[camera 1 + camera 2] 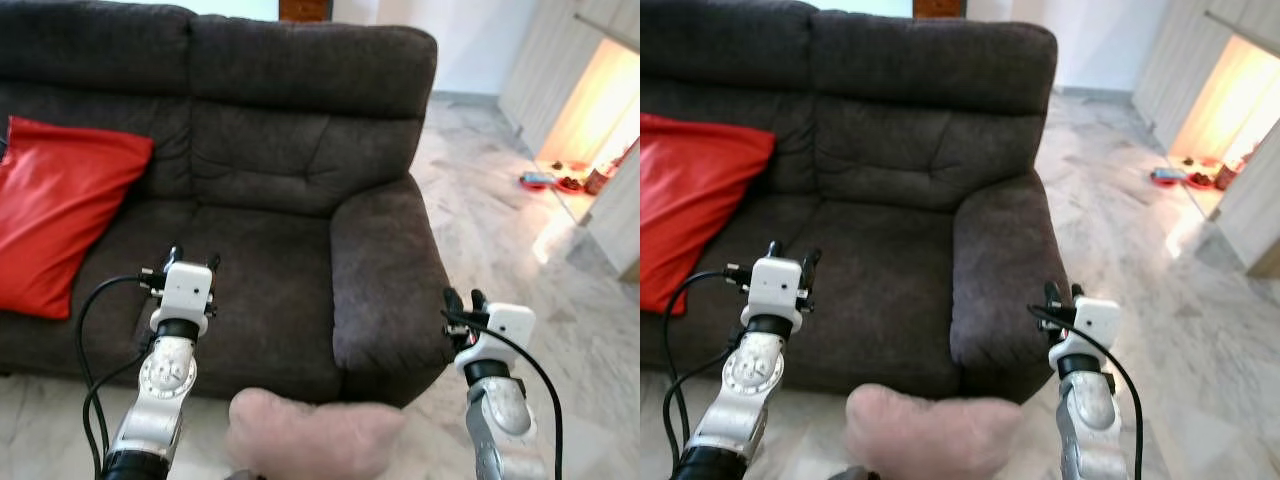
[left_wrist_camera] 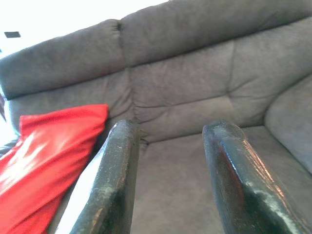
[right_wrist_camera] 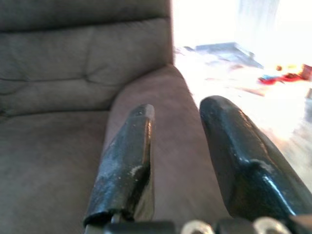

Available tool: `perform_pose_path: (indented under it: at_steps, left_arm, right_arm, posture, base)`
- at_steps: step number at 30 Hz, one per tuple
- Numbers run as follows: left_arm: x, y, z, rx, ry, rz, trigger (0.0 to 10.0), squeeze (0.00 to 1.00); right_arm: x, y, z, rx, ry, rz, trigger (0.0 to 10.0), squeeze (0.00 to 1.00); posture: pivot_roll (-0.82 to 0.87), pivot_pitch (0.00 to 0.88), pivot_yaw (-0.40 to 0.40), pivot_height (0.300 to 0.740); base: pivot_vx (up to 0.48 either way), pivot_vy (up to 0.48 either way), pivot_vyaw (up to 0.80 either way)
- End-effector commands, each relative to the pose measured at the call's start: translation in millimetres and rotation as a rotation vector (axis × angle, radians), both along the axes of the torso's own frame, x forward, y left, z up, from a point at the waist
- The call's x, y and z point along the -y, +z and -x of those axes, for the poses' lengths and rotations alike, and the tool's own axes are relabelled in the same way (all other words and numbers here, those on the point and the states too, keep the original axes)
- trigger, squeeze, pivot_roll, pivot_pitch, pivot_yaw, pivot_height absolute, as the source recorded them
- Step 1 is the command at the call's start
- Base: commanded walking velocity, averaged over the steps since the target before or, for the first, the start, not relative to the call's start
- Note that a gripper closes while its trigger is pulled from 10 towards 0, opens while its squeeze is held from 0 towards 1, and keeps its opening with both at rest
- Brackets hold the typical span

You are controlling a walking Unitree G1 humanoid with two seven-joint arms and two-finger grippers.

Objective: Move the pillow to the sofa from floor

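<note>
A pale pink pillow [image 1: 315, 435] lies on the floor against the front of the dark grey sofa [image 1: 270, 150], low between my two arms. My left gripper [image 1: 193, 260] is raised over the front of the seat cushion, open and holding nothing; in the left wrist view its fingers [image 2: 117, 180] point at the sofa back. My right gripper [image 1: 463, 300] hovers beside the sofa's right armrest [image 1: 385, 270], open and holding nothing; in the right wrist view its fingers [image 3: 126, 165] frame that armrest. Both grippers are above the pink pillow and apart from it.
A red pillow [image 1: 60, 210] leans on the sofa's left seat and backrest. Marble floor [image 1: 520, 270] stretches to the right of the sofa. Small red and blue dishes [image 1: 540, 181] sit on the floor by a lit doorway at the far right.
</note>
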State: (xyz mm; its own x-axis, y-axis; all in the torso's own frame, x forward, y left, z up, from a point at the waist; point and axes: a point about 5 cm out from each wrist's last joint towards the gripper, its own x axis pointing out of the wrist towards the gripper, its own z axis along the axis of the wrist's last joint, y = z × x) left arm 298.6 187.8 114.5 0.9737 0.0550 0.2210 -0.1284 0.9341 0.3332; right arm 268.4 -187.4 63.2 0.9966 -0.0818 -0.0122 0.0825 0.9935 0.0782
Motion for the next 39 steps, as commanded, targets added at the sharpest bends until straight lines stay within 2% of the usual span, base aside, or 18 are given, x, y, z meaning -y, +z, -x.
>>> perform_pose_path:
  at_steps: [1,24,39]
  left_arm:
    - [1.8,3.5,-2.7,0.006,-0.004,0.023,10.0,0.00]
    - [0.3,0.0,-2.3,-0.012,-0.004,0.028,10.0,0.00]
    - [-1.6,3.1,-2.9,-0.001,0.006,0.038,10.0,0.00]
  right_arm:
    - [4.6,5.5,-0.7,0.013,-0.004,0.012,10.0,0.00]
    - [4.4,4.6,-1.8,-0.016,0.014,0.028,10.0,0.00]
    - [1.9,5.3,-2.2,-0.018,0.037,0.023,10.0,0.00]
  posture:
    - [0.00,0.000,-0.072,0.640]
    - [-0.01,0.000,-0.078,0.640]
    - [-0.01,0.000,-0.078,0.554]
  base:
    - [0.000,0.000,0.00]
    - [0.000,0.000,0.00]
    - [0.000,0.000,0.00]
